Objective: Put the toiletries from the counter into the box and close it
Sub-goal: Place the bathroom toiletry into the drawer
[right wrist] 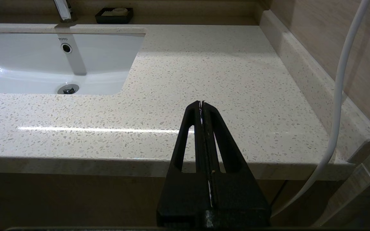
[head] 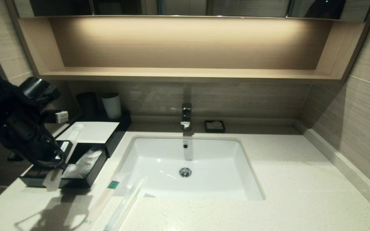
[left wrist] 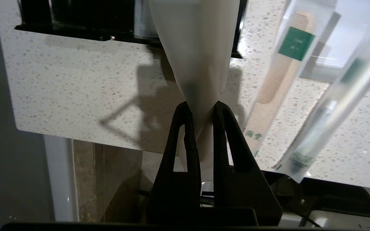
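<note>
My left gripper (left wrist: 201,105) is shut on one toiletry, a whitish translucent wrapper (left wrist: 201,57), pinched at its end. In the head view this wrapper (head: 52,183) hangs at the front of the open drawer (head: 99,166) of the black box (head: 98,133), which has a white top panel. White wrapped items lie inside the drawer. Two more toiletries lie on the counter (head: 300,179) beside the sink: a wrapped comb (left wrist: 278,80) with a green label and a wrapped toothbrush (left wrist: 332,109). My right gripper (right wrist: 201,103) is shut and empty, at the counter's front edge on the right.
The white sink (head: 223,160) sits mid-counter with a tap (head: 186,116) behind it. A black cup (head: 87,102) and a white cup (head: 111,105) stand behind the box. A small black soap dish (head: 215,126) is at the back wall. A white cable (right wrist: 339,96) hangs beside my right gripper.
</note>
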